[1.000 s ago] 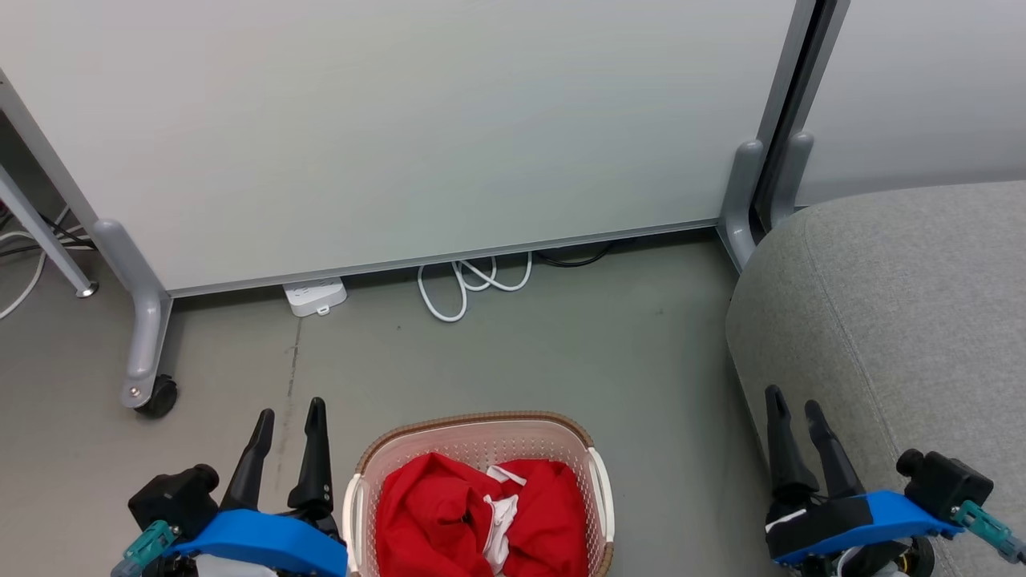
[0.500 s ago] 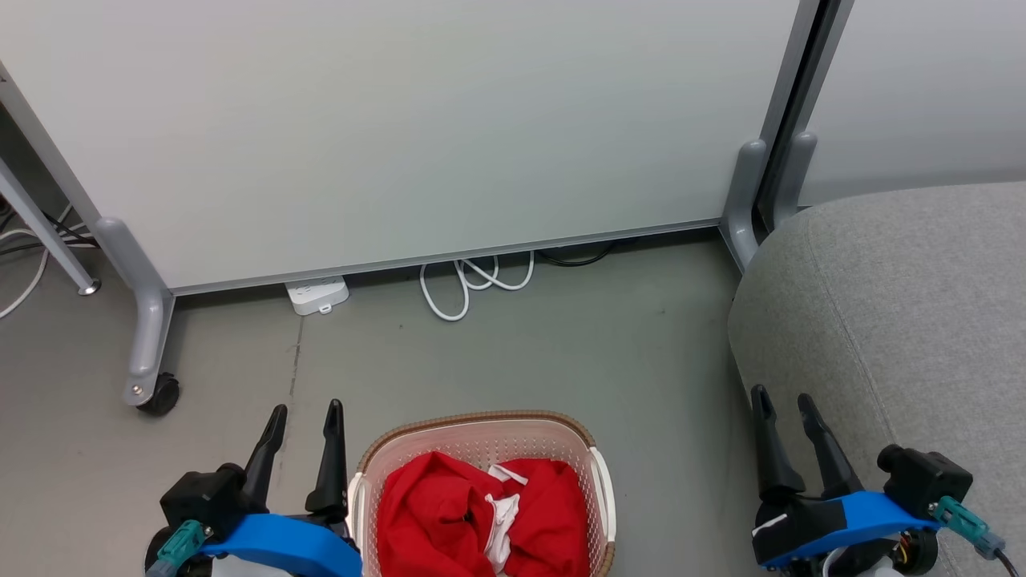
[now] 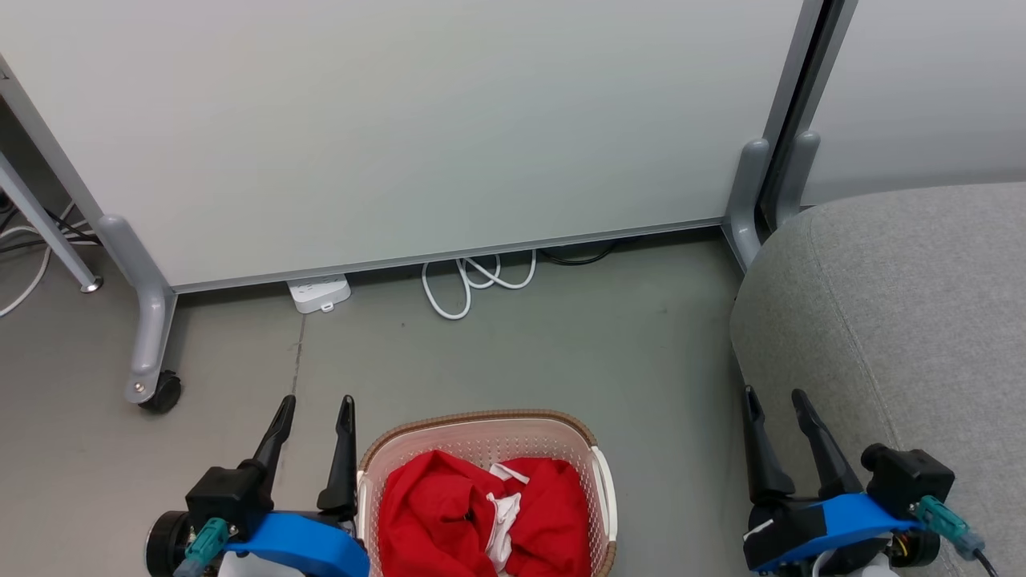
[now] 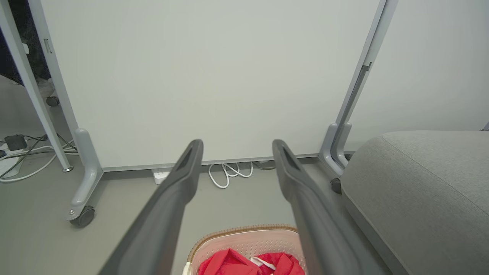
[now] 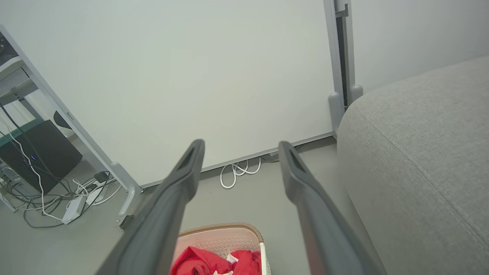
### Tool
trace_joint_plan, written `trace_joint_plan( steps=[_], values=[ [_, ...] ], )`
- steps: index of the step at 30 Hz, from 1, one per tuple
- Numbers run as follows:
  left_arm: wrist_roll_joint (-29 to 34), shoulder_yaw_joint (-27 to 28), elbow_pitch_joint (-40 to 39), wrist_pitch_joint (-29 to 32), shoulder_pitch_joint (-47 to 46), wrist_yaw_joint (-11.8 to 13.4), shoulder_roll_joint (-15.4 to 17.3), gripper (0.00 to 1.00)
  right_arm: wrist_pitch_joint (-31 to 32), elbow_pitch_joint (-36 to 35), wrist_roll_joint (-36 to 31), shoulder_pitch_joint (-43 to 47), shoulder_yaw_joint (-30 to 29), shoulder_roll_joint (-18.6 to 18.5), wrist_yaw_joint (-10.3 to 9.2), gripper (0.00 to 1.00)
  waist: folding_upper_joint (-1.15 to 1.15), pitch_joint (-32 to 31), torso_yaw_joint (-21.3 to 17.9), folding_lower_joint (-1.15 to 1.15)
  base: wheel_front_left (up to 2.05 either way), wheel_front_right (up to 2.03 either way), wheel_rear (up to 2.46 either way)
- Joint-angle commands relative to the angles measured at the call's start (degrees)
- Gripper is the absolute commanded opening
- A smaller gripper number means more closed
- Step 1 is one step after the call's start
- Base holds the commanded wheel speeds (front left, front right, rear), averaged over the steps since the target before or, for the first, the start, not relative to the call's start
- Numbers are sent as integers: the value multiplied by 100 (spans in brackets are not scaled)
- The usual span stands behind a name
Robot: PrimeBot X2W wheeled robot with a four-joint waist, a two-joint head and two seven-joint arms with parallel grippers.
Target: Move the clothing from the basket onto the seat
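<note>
Left hand [image 3: 317, 399] released, fingers spread, nothing between them; hovers just beside the left rim of the basket [image 3: 481, 418]. Right hand [image 3: 773, 392] likewise released and empty, poised at the near left edge of the seat [image 3: 898, 320], well apart from the basket. Basket upright on the grey floor [image 3: 561, 353], between the two hands and left of the seat. Clothing [image 3: 449, 513] heaped inside the basket, bright red with a strip of white showing among the middle folds. Along the floor's far edge, a pale partition panel [image 3: 401, 120] on grey legs, one caster [image 3: 160, 393] at the left, with a looped white cable [image 3: 469, 280] and a white power strip [image 3: 319, 292] at its foot.
</note>
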Motion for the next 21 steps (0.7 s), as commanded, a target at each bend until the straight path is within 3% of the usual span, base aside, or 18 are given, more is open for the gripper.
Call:
trace_joint_plan(
  steps=[1, 21],
  values=[
    [141, -38, 5, -54, -72, 35, 45, 100, -59, 6, -135, -69, 28, -33, -1, 100, 0, 1, -2, 0, 0, 0, 0],
    [914, -65, 145, -270, -104, 86, 11, 100, -280, 111, -1036, -56, 54, -38, -2, 100, 0, -6, 41, 0, 0, 0, 0]
  ],
)
